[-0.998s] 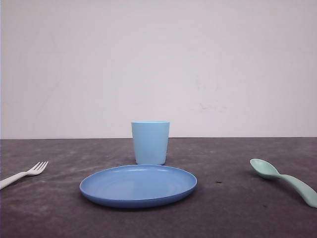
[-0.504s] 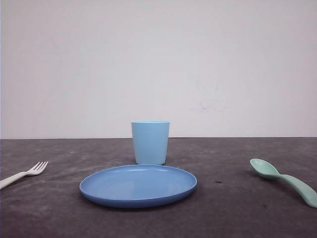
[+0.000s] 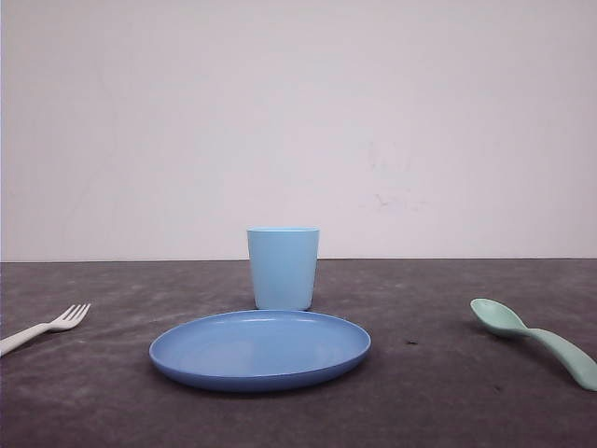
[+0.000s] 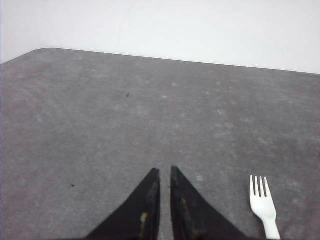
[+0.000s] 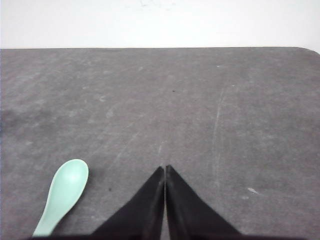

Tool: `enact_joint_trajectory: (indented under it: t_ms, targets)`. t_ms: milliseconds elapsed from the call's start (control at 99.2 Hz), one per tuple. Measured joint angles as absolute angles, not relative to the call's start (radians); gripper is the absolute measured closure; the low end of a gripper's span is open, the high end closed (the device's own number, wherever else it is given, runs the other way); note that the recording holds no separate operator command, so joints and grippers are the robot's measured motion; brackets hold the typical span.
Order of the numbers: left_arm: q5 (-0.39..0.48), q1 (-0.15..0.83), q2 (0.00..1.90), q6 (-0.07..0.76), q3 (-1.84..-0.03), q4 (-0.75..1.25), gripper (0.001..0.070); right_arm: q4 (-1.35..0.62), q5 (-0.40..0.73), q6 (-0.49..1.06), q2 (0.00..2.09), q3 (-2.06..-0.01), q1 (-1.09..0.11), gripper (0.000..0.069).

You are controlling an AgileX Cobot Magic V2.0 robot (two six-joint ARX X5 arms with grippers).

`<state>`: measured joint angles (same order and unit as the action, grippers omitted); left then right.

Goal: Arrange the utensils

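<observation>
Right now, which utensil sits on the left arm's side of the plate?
The white fork, lying at the table's left edge with tines pointing toward the blue plate. The mint-green spoon lies on the opposite side, at the right.

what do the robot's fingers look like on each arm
Both grippers have black, wedge-shaped fingers tapering to narrow tips. The left gripper has yellowish scuffs on its fingers. The right gripper has plain black fingers without visible marks. No cables show.
</observation>
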<state>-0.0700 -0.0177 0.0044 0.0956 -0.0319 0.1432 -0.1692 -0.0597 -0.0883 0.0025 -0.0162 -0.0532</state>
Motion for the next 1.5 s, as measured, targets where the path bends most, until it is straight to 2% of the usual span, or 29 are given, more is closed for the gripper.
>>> enact_joint_trajectory:
  t_ms: [121,252,343,504,665,806,1119,1250,1502]
  targets:
    - [-0.052,-0.018,0.004,0.151,-0.032,0.131,0.0697,-0.136,-0.060,-0.142,0.002,-0.016,-0.053,0.0687]
    - [0.057,-0.018,0.004,0.189,-0.034,0.098,0.0697,-0.112,-0.061,-0.229,0.004,-0.056,-0.053,0.0687]
    - [0.105,-0.018,0.006,0.253,-0.056,0.080,0.0697,-0.110,-0.061,-0.278,0.010,-0.131,-0.053,0.0687]
    - [0.183,-0.018,0.014,0.409,-0.173,0.071,0.0697,-0.151,-0.061,-0.323,0.049,-0.295,-0.053,0.0687]
    - [0.254,-0.018,0.081,0.448,-0.332,0.155,0.0697,-0.272,-0.084,-0.322,0.163,-0.460,-0.053,0.0687]
    - [0.302,-0.018,0.188,0.424,-0.524,0.302,0.0697,-0.382,-0.137,-0.302,0.289,-0.603,-0.053,0.0687]
    - [0.314,-0.016,0.503,0.199,-0.860,0.609,0.0697,-0.577,-0.166,-0.199,0.574,-0.817,-0.054,0.0687]
    - [0.313,0.004,0.601,0.154,-0.894,0.612,0.0697,-0.601,-0.166,-0.167,0.669,-0.838,-0.054,0.0687]
    - [0.232,0.060,0.785,0.104,-0.894,0.669,0.0697,-0.675,-0.158,-0.119,0.839,-0.838,-0.054,0.0687]
